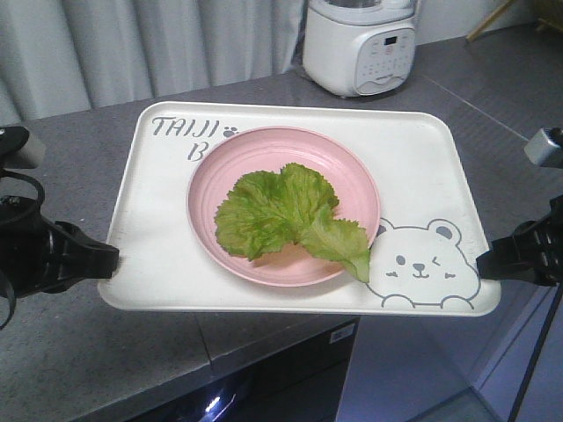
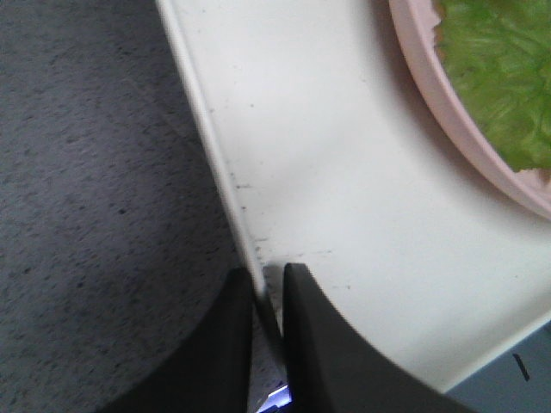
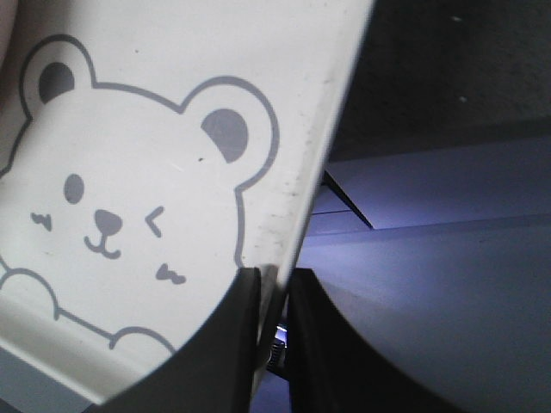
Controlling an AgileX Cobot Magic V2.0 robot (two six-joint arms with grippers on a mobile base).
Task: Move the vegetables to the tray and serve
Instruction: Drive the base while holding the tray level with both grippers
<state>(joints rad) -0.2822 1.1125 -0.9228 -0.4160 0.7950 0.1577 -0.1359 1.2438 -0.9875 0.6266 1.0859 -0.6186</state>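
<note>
- Lettuce leaf point(image 1: 286, 215) lies on the pink plate point(image 1: 264, 149), which sits on the tray point(image 1: 422, 158). Transfer looks done; serving is in hand.
- Left gripper point(image 2: 269, 280) is pinched on the tray's left rim, right gripper point(image 3: 274, 280) on its right rim.
- Next: lift both sides level and in sync off the counter point(image 1: 88, 352), or the plate may slide.

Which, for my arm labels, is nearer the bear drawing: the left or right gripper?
Right. The right gripper clamps the tray rim right beside the bear drawing; the left gripper clamps the opposite rim, across the pink plate.
</note>
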